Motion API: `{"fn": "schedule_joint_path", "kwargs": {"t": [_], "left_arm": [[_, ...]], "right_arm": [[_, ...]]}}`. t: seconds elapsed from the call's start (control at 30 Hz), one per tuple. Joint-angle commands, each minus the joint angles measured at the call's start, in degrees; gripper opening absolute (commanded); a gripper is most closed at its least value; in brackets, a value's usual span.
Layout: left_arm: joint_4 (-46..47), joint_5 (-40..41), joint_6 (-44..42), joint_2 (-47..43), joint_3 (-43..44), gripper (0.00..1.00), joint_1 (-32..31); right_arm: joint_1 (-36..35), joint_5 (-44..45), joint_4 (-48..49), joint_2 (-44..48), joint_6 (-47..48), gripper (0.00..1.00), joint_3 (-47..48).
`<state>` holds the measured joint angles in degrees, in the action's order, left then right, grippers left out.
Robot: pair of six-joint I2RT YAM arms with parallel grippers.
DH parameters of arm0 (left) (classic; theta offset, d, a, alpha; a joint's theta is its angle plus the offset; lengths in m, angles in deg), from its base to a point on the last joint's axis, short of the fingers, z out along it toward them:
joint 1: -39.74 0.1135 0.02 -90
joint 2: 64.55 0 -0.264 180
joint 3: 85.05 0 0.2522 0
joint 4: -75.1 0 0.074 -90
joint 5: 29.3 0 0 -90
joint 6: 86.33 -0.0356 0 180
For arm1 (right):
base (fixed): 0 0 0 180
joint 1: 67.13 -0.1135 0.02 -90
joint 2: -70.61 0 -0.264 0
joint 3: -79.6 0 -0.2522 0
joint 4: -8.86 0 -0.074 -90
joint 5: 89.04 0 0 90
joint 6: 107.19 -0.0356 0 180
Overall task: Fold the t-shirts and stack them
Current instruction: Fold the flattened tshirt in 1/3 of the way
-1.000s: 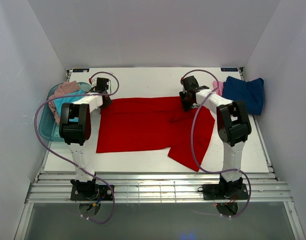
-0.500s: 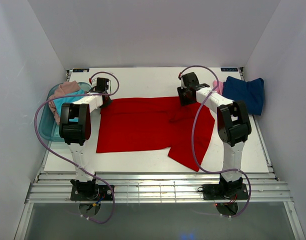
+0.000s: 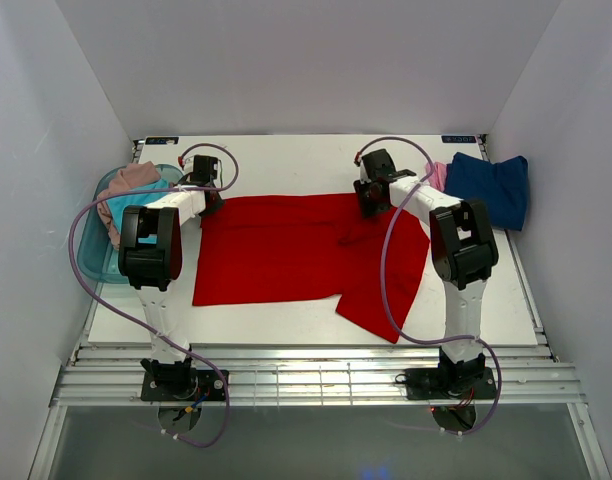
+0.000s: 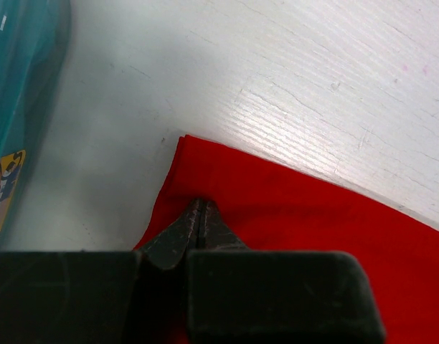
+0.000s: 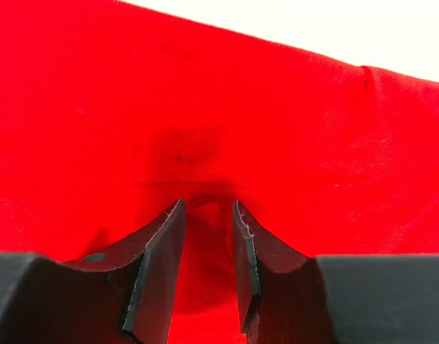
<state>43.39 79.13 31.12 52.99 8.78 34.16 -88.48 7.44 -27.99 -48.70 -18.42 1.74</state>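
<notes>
The left gripper [image 4: 199,206] is pinched closed on the far left corner of the bright red cloth t-shirt [image 3: 286,250], which lies spread across the middle of the white table [image 3: 286,160]. At the shirt's far right edge, the right gripper [image 5: 208,206] stands parted, with red cloth between its fingers.

Left arm [image 3: 146,250]: rises from base at near edge, elbow folded high, forearm reaching forward and inward, wrist pitched down toward table. Left gripper [image 4: 199,206]: fingers pressed together, no gap at tips, pinching red t-shirt [image 4: 313,229] just inside its corner.

Right arm [image 3: 464,245]: same folded pose, forearm angled forward and inward to left, wrist pitched down. Right gripper [image 5: 207,209]: fingers parted, narrow gap between, tips low on cloth, small ridge of it lying between them, not clamped.
</notes>
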Motion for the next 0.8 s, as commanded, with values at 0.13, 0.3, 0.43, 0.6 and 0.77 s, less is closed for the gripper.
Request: {"fn": "schedule_joint_path", "kwargs": {"t": [0.13,0.3,0.43,0.6,0.77], "left_arm": [[-1.38,0.11,-0.28,-3.01,0.35,0.07,0.05],[-1.38,0.02,-0.20,-2.93,0.08,0.07,0.05],[-1.29,-0.24,0.16,-2.58,0.00,0.07,0.05],[-1.38,-0.59,0.16,-1.96,0.43,0.07,0.05],[-1.38,-1.30,0.24,-1.17,0.87,0.07,0.05]], "right_arm": [[0.34,0.02,-1.34,0.21,0.44,0.10,0.04],[0.25,0.29,-1.78,4.78,0.27,0.08,-1.98],[-0.62,0.72,-3.97,9.34,-0.78,0.08,-5.31],[-2.73,1.34,-7.13,15.85,-3.16,0.08,-11.46],[-4.85,0.73,-11.53,18.23,-6.05,0.08,-15.25]]}}
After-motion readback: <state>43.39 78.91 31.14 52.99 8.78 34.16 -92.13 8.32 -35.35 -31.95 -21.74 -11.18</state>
